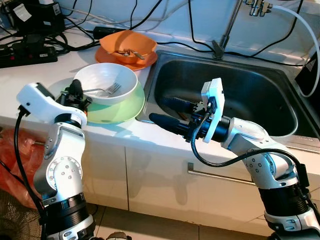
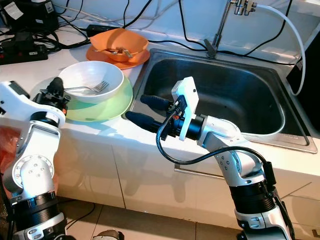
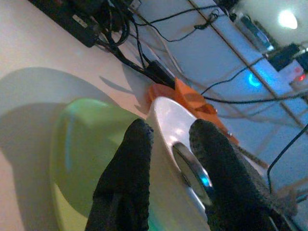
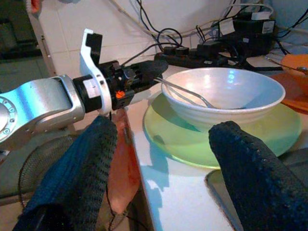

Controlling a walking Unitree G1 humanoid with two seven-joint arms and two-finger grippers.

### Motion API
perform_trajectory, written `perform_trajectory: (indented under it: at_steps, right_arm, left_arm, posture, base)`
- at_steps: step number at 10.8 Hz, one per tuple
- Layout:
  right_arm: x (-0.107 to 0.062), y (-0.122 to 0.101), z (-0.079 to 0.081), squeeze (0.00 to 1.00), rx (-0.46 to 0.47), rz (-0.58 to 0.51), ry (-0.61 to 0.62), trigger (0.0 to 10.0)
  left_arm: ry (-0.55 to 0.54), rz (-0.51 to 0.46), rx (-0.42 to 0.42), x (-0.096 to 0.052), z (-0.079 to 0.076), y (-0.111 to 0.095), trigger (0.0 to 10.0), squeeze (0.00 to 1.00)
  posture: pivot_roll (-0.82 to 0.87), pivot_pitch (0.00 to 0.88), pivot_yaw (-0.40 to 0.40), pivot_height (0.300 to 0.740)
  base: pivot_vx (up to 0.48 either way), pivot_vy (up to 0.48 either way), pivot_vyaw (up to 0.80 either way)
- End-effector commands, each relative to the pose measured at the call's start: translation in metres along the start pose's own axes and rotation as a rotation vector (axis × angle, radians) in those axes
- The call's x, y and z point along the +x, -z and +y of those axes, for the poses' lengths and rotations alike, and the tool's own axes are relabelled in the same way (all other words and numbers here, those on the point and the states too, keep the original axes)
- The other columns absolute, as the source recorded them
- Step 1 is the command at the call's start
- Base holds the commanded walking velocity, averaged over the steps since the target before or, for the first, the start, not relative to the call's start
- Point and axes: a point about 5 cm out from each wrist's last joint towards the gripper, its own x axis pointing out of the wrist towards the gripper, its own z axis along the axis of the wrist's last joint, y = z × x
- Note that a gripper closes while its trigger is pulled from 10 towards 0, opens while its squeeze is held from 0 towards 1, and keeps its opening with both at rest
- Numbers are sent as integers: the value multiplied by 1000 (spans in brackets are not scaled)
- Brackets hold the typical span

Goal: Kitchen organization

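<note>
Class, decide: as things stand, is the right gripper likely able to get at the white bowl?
Probably yes: the right gripper is open, pointing at the white bowl across bare counter, though the left gripper is already by its left rim.

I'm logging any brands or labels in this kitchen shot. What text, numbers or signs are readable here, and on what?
No text can be read.
White tags on the black power bricks at the back of the counter: print too small and blurred to read.
White bowl, green plate, orange bowl, sink: no markings visible.
</note>
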Motion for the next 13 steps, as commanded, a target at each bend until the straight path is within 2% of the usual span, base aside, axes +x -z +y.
perform_trajectory:
  at_steps: [1,8,10,11,12,13]
  right_arm:
    - [-4,-5,0,0,-10,-7,-2,10000]
    - [-4,-6,-3,0,0,-23,15,10000]
    - [-4,-9,-7,0,26,-67,55,10000]
    - [-4,-10,-12,0,72,-109,98,10000]
    - [-3,-11,-15,0,110,-139,123,10000]
    - [-1,-13,-22,0,222,-229,187,10000]
  left_arm:
    - [-2,14,-26,2,-4,1,0,0]
    - [36,2,-146,7,-14,-4,0,0]
    - [120,2,-237,9,-22,-6,0,0]
    - [211,7,-314,10,-33,-8,0,0]
    - [278,5,-350,9,-42,-10,0,0]
    - [355,1,-375,10,-54,-13,0,0]
  posture:
    - [148,42,-55,740]
    - [148,37,-49,740]
    - [145,33,-47,740]
    - [143,31,-46,740]
    - [143,31,-46,740]
    - [138,31,-46,740]
  base:
    - [0,0,0]
    - [0,0,0]
    - [0,0,0]
    - [0,0,0]
    - [0,0,0]
    - [0,0,0]
